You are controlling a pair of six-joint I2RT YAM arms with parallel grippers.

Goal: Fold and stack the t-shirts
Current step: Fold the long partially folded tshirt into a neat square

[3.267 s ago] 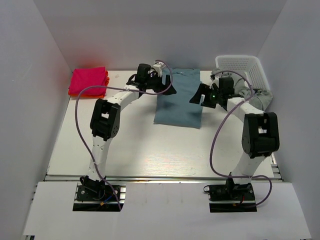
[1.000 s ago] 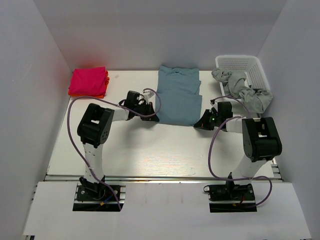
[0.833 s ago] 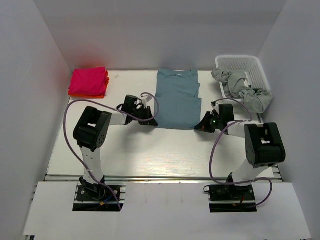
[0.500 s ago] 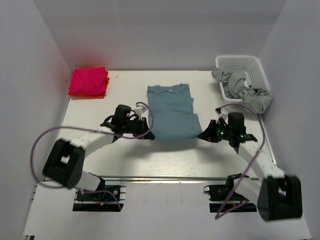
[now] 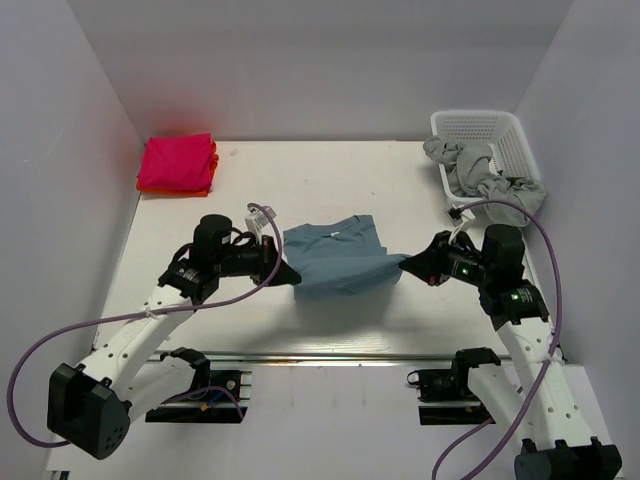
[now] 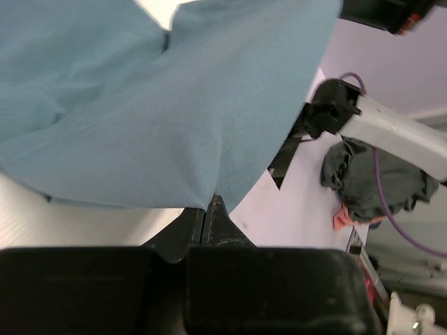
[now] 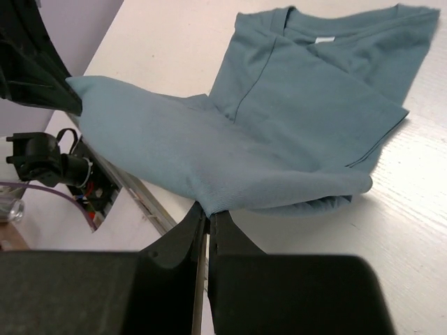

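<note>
Fabric of one teal t-shirt [image 5: 335,258] is clenched by left pincer [image 5: 292,277] and right pincer [image 5: 405,266].

In the left wrist view the teal t-shirt [image 6: 174,105] runs off the top and left edges, and its hem covers the tips of the left fingers [image 6: 225,232]; the hem likewise hides the tips of the right fingers [image 7: 187,234]. At the worktop's far left corner the orange t-shirt [image 5: 176,189] shows only a thin edge under the pink t-shirt [image 5: 177,161]. Near the far right corner the grey t-shirt [image 5: 495,190] sits partly hidden inside the basket [image 5: 480,122], and the neck label [image 7: 325,40] is too small to read.
</note>
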